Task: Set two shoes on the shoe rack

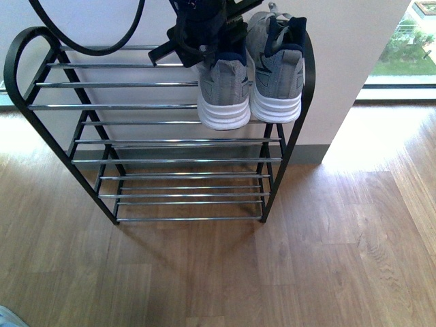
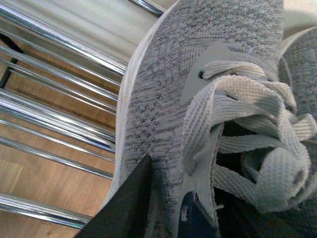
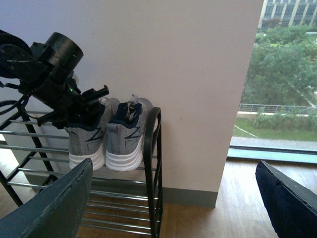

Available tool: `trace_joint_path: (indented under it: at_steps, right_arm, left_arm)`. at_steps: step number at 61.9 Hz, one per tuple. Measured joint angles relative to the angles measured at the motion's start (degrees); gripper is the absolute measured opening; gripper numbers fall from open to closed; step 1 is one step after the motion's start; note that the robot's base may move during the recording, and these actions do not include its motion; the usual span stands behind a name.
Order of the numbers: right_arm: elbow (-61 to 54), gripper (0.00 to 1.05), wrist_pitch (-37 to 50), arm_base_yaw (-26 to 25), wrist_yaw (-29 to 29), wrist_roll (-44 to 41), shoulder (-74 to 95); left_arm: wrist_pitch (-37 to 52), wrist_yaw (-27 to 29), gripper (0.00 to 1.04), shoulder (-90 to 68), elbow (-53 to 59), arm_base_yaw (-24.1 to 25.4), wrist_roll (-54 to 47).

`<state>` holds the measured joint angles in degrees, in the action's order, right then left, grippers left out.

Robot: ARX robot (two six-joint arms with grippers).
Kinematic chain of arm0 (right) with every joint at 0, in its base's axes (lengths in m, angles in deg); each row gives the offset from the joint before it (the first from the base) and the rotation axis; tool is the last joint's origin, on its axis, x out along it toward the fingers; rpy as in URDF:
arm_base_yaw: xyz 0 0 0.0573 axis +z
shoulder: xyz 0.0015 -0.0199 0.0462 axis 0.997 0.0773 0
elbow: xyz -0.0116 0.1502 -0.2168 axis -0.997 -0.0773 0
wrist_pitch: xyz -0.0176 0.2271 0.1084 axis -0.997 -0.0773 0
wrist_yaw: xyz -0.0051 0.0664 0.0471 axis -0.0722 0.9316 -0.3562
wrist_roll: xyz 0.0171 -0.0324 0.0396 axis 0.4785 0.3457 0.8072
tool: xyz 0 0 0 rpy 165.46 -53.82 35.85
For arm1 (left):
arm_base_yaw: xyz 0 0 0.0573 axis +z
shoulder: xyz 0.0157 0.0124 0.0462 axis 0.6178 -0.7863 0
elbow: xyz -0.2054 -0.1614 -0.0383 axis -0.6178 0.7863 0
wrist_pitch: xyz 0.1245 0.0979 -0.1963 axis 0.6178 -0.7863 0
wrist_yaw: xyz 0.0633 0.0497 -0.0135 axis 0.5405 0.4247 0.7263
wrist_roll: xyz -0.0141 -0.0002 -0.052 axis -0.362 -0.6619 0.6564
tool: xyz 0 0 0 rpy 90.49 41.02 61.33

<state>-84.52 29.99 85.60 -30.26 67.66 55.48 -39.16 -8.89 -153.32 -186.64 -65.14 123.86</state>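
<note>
Two grey knit sneakers with white soles stand side by side at the right end of the shoe rack's [image 1: 41,85] top shelf, heels toward me. My left gripper [image 1: 206,37] is part open at the left grey sneaker [image 1: 223,92] from above, at its collar. The other sneaker [image 1: 278,71] sits beside the rack's right post. The left wrist view shows the left sneaker's knit side [image 2: 158,99], its laces [image 2: 247,119], and a dark finger [image 2: 130,203] pressed on it. Seen from the right wrist, my right gripper [image 3: 171,208] is open and empty, off to the right of the rack [image 3: 153,163]; both sneakers [image 3: 124,139] show there.
The rack stands against a white wall [image 1: 340,48] on wood floor [image 1: 306,259]. Its two lower shelves [image 1: 177,160] hold nothing. A window [image 3: 282,74] is to the right. Something pale blue [image 1: 7,317] peeks in at the floor's near left corner.
</note>
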Motion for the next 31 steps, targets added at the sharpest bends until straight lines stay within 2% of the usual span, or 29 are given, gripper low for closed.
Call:
trace_joint_path:
  at_steps: [6, 11, 19, 21, 24, 27, 31]
  right_arm:
    - [0.00, 0.95, 0.02, 0.00, 0.00, 0.00, 0.00]
    - [0.00, 0.95, 0.02, 0.00, 0.00, 0.00, 0.00]
    - [0.00, 0.95, 0.02, 0.00, 0.00, 0.02, 0.00]
    - [0.00, 0.95, 0.02, 0.00, 0.00, 0.02, 0.00]
    - [0.00, 0.95, 0.02, 0.00, 0.04, 0.00, 0.00]
    - [0.00, 0.95, 0.00, 0.00, 0.00, 0.00, 0.00]
    - [0.00, 0.95, 0.00, 0.00, -0.07, 0.00, 0.00]
  left_arm:
    - [3.10, -2.56, 0.61, 4.13, 5.22, 0.09, -0.39]
    - [6.23, -2.12, 0.73, 8.63, 10.47, 0.15, -1.68]
    - [11.89, 4.31, 0.94, 17.11, 19.06, 0.20, -8.39]
    - [19.56, 8.11, 0.90, 18.88, 22.49, 0.28, -12.00]
    - [36.33, 13.42, 0.81, 21.33, 29.73, 0.77, -20.48]
    - [51.41, 14.27, 0.72, 23.85, 38.29, 1.90, -29.16]
    - [63.19, 13.62, 0.63, 26.38, 46.88, 3.43, -36.85]
